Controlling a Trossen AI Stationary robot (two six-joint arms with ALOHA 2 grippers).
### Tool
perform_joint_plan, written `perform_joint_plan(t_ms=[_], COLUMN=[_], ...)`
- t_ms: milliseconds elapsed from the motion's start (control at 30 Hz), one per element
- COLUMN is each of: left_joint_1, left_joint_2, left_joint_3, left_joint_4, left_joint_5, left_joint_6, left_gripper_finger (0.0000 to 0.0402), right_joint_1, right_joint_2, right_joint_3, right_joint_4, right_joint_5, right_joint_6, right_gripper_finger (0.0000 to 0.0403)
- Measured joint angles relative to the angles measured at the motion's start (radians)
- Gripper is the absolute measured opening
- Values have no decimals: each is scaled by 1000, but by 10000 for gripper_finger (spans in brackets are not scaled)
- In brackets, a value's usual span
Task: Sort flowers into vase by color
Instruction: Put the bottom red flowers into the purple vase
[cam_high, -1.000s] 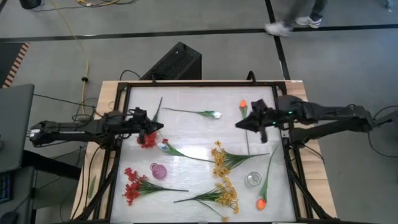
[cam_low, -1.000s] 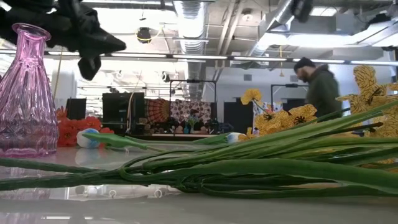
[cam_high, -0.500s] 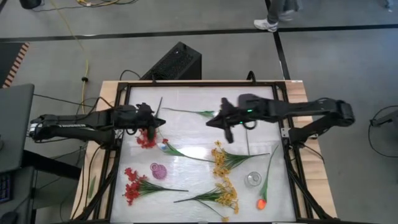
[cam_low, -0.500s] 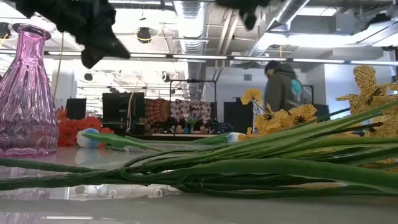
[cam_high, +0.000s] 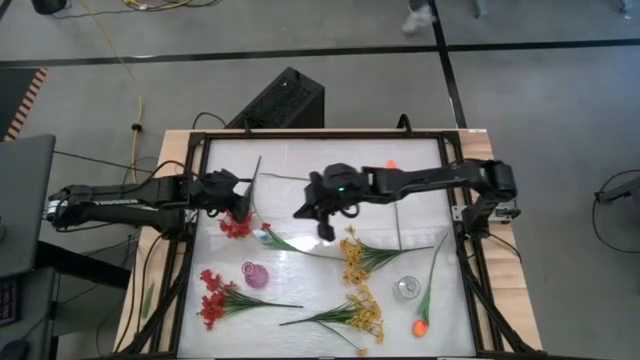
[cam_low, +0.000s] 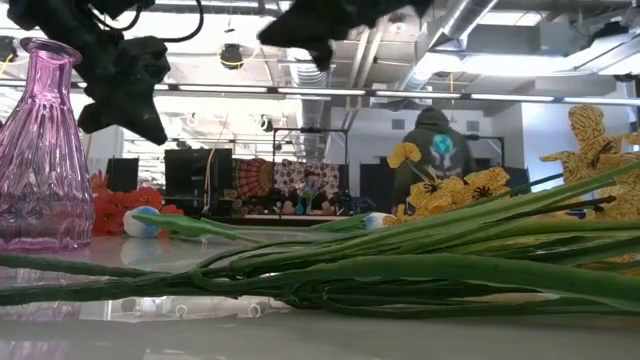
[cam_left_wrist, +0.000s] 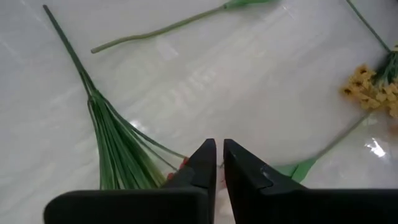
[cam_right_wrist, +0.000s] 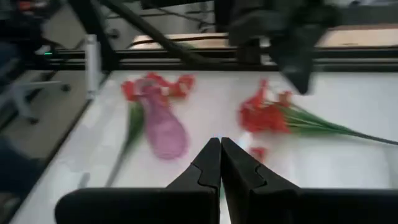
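While both grippers stayed empty, we sorted nothing yet.
Our left gripper (cam_high: 243, 203) hung shut over the red flowers (cam_high: 236, 226) near the table's (cam_high: 300, 160) left edge — right gripper (cam_high: 312, 212) shut mid-table; we judged opening before descending wisest.

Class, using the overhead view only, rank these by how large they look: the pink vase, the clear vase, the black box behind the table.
1. black box, clearly largest.
2. pink vase and clear vase: they look about alike, so no ranking between them.
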Motion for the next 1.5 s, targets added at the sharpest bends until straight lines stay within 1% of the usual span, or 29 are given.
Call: perform_joint_plan(t_ms=[67,167,267,367,433,533,667,767,867,967,1133,1267,1367,1500], left_joint_1=[0,0,0,0,0,-1,0,0,0,-1,-1,-1,-1,-1], left_joint_2=[0,0,-1,-1,0,0,0,0,0,0,0,0,0,0], left_joint_3=[0,0,0,0,0,0,0,0,0,0,0,0,0,0], left_joint_4=[4,3,-4,-15,-26,-21,-9,-8,-12,-21,-24,-25,-25,-25], left_joint_5=[0,13,77,153,190,207,204,208,222,237,233,236,237,237], left_joint_6=[-1,28,81,142,181,212,223,254,254,265,262,261,261,261], left_gripper_finger=[25,31,32,32,32,32,32,32,32,32,32,32,32,32], right_joint_1=[13,49,108,177,223,285,351,382,388,387,381,369,365,364], right_joint_2=[48,118,179,226,249,296,361,410,460,510,607,658,682,696], right_joint_3=[70,175,264,321,336,344,343,343,352,391,487,560,592,595], right_joint_4=[-46,-127,-202,-227,-228,-219,-210,-162,-104,-95,-94,-91,-92,-95], right_joint_5=[-28,-30,-30,-28,-4,46,106,152,158,158,155,152,162,192], right_joint_6=[23,53,76,168,252,355,399,451,533,552,551,500,468,464], right_gripper_finger=[36,36,36,36,36,36,36,36,36,37,55,75,92,116])
